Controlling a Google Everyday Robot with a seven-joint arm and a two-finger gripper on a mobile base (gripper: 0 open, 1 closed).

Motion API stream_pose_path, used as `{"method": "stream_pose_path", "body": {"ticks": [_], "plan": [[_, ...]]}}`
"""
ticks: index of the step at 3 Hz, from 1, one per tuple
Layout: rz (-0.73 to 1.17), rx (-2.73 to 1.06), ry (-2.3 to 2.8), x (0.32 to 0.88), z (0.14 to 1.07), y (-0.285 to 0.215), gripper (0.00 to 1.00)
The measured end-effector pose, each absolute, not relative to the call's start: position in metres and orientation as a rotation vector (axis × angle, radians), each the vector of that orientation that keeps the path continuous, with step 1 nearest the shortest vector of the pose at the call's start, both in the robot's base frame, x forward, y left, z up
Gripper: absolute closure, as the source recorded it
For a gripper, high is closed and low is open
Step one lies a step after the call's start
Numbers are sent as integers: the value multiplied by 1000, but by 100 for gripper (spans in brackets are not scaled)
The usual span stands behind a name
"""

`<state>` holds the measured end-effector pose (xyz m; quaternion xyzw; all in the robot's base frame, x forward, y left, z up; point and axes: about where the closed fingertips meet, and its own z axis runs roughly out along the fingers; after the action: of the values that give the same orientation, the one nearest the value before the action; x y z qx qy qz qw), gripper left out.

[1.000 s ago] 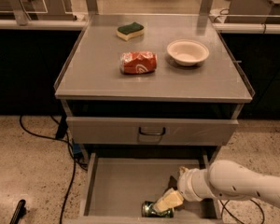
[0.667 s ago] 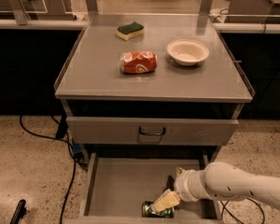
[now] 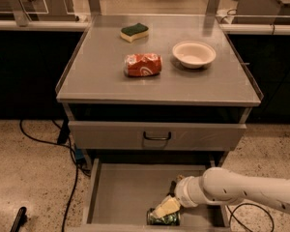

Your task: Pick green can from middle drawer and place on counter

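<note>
- Down at the front edge of the open middle drawer (image 3: 121, 192), the green can (image 3: 163, 218) lies on its side on the bare grey floor.
- The hand (image 3: 165, 208) sits just above the can and touches it. I cannot tell how far open the hand is, or whether it has a grip.
- The white arm (image 3: 241, 190) reaches in from the right, over the drawer's right wall.
- The drawer front (image 3: 157, 136) with the dark loop handle sits above the open drawer.
- On the tabletop (image 3: 101, 76) lie a crushed red-orange can (image 3: 143, 65) near the middle, a white bowl (image 3: 194, 54) to its right, and a green-topped sponge (image 3: 134, 32) towards the back.
</note>
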<state>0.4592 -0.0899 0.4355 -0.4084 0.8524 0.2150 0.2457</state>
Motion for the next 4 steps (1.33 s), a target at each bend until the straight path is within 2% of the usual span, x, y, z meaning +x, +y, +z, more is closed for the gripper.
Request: {"method": "stream_pose_path", "body": {"ticks": [4], "plan": [[510, -1169, 2371, 439, 361, -68, 0]]}}
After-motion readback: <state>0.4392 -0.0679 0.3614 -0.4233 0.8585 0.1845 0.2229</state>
